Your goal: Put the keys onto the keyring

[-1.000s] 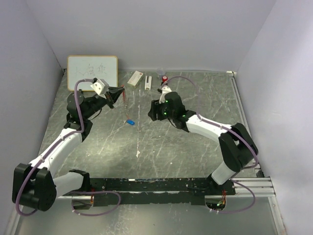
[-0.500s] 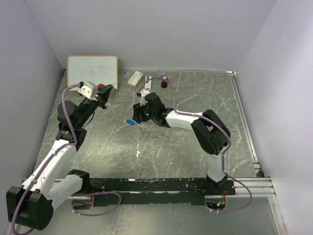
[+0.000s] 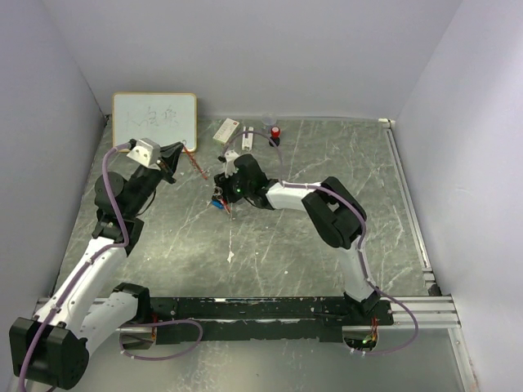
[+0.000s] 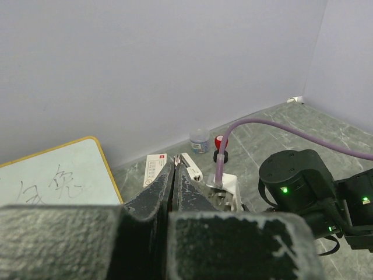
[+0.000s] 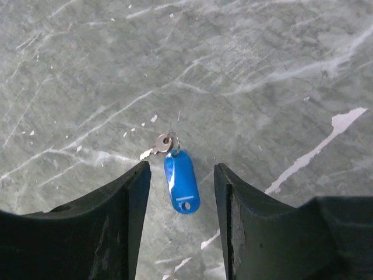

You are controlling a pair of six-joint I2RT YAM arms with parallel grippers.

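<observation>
Blue key [image 5: 181,182] on table [image 5: 291,58] inside spread right gripper [image 5: 180,168], untouched, left gripper [image 4: 175,170] pinching keyring [image 3: 197,168]

A fixed camera high behind the arm bases looks down over the whole table [image 3: 327,253]. The raised left wrist camera faces the back wall along the pressed-together left end effector [image 4: 175,169], sharing the whiteboard [image 4: 52,181] and right arm [image 4: 297,181] with the overhead view. The right wrist camera looks straight down, close on the table, framing a blue-tagged key [image 5: 181,179] between the spread tips of the right end effector [image 5: 180,169].
</observation>
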